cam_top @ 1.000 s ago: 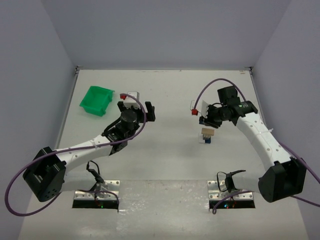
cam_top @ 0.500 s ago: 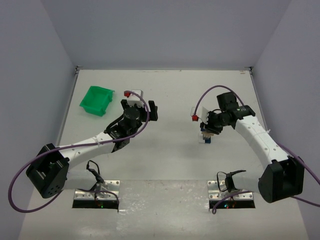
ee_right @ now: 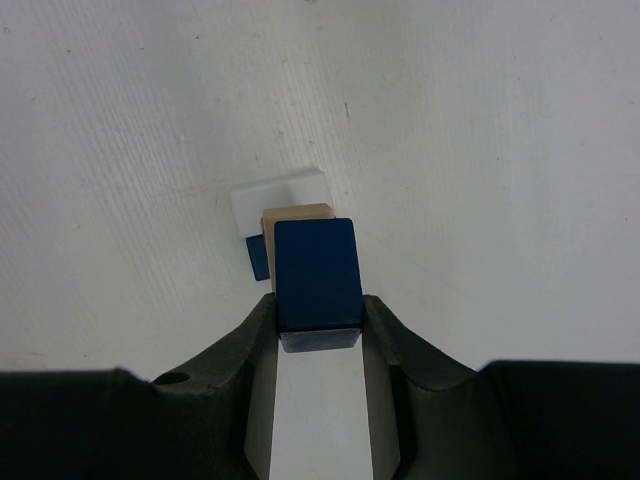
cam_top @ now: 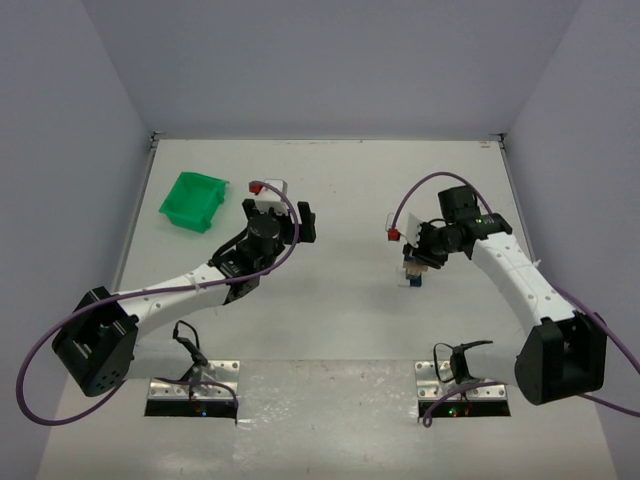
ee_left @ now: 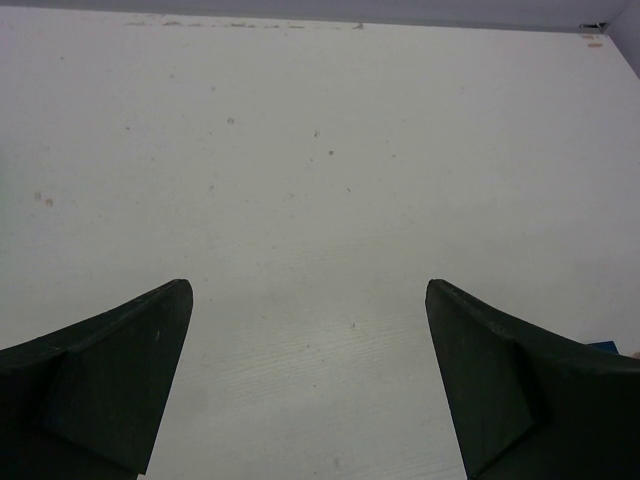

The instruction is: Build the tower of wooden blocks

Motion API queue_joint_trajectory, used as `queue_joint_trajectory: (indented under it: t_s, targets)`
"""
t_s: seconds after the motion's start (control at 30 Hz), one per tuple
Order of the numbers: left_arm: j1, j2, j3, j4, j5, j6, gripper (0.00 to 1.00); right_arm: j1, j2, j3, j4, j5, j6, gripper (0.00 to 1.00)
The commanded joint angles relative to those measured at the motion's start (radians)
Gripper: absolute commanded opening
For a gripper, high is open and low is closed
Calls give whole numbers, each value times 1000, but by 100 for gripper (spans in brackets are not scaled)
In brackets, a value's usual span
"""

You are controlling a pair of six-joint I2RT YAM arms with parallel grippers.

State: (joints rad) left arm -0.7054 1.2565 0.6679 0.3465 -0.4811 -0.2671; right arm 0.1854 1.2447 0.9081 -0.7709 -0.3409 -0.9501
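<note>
**Blue block going onto the tower**

The right jaws are pinching a blue block [ee_right: 316,272] just over the tower [cam_top: 413,274], right of the table's [cam_top: 340,330] middle. The next move is probably calling for squaring it over the tan block [ee_right: 297,213], then a gentle release. The left jaws are hanging spread, well apart. The bin [cam_top: 193,200] is sitting near the far left corner, blocking nothing.

the left gripper [ee_left: 305,286] stood wide open, its two dark fingers [ee_left: 110,380] rising from the bottom corners of the view, one at each side. between them and beyond them lay the white table [ee_left: 320,150], its surface marked with faint grain and a few small specks. far beyond the gripper the table's edge met a grey wall [ee_left: 450,10]. just beside the right-hand finger, at the picture's edge, a small blue scrap [ee_left: 603,347] showed, too little to tell what it was.
</note>
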Motion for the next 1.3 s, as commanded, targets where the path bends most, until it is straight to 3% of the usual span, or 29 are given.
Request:
queue_joint_trajectory:
  t_s: [0.0, 1.27]
  targets:
    - [11, -9, 53, 12, 13, 12, 100, -6, 8, -10, 49, -22, 1, 6]
    - [11, -42, 26, -11, 9, 36, 100, -9, 24, -38, 79, 5, -22, 16]
